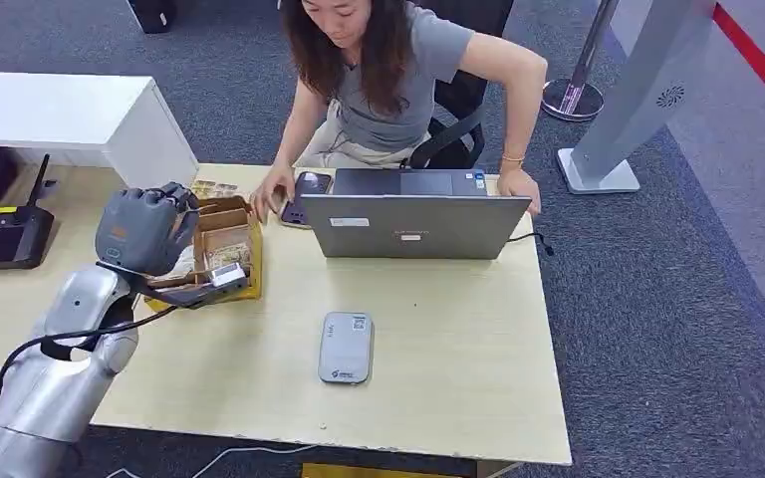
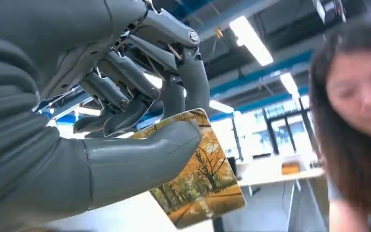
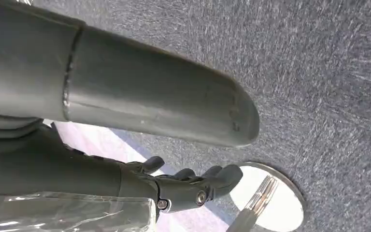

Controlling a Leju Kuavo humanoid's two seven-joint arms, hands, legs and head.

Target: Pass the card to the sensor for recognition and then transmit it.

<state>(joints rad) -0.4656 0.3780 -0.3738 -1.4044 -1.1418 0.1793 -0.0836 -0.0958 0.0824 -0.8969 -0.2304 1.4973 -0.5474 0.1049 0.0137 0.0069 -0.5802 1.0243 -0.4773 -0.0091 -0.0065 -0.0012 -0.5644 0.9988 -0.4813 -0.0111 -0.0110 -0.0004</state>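
My left hand (image 1: pixel 144 231) is raised above the left part of the wooden table (image 1: pixel 458 398), beside a cardboard box (image 1: pixel 224 237). Between its thumb and fingers (image 2: pixel 174 92) it pinches a card (image 2: pixel 198 183) printed with autumn trees. The grey flat sensor (image 1: pixel 346 347) lies on the table to the right of that hand and nearer the front edge, with nothing on it. My right hand (image 3: pixel 183 186) hangs over grey carpet, holding nothing, its fingers loosely bent and apart from the thumb.
A person (image 1: pixel 388 70) sits across the table behind a grey laptop (image 1: pixel 413 224), one hand by a phone (image 1: pixel 309 187). A black device (image 1: pixel 0 239) sits at the far left. A white cabinet (image 1: pixel 80 119) and a stanchion base (image 1: pixel 570 100) stand beyond.
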